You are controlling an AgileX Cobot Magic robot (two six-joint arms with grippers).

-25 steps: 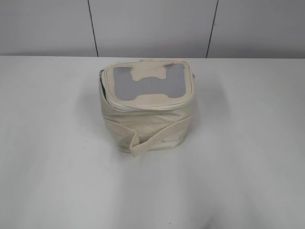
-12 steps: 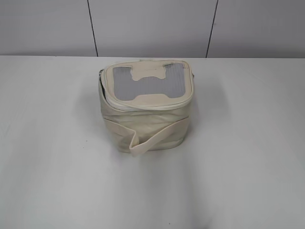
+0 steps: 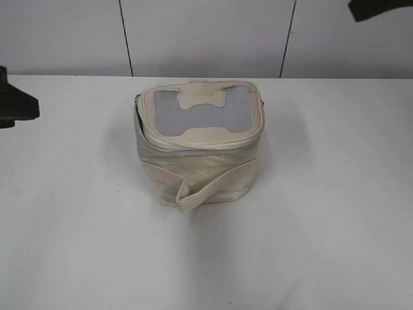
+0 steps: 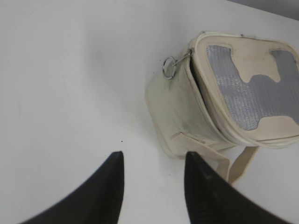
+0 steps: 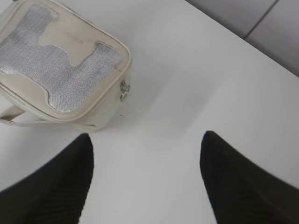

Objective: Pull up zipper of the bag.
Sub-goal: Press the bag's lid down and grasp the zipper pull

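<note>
Exterior view: bag (image 3: 199, 145) alone, both grippers open, well apart.

- The left gripper (image 4: 152, 189) has two matte black fingers (image 4: 105, 196), curved and tapering to blunt tips, with finely ribbed faces.
- The right gripper (image 5: 147, 179) has two broader black fingers (image 5: 233, 186), their surface finely ribbed, tips rounded.
- In the exterior view, each arm shows only as a dark, angular black piece, left (image 3: 16, 106) and right (image 3: 381, 8).
</note>
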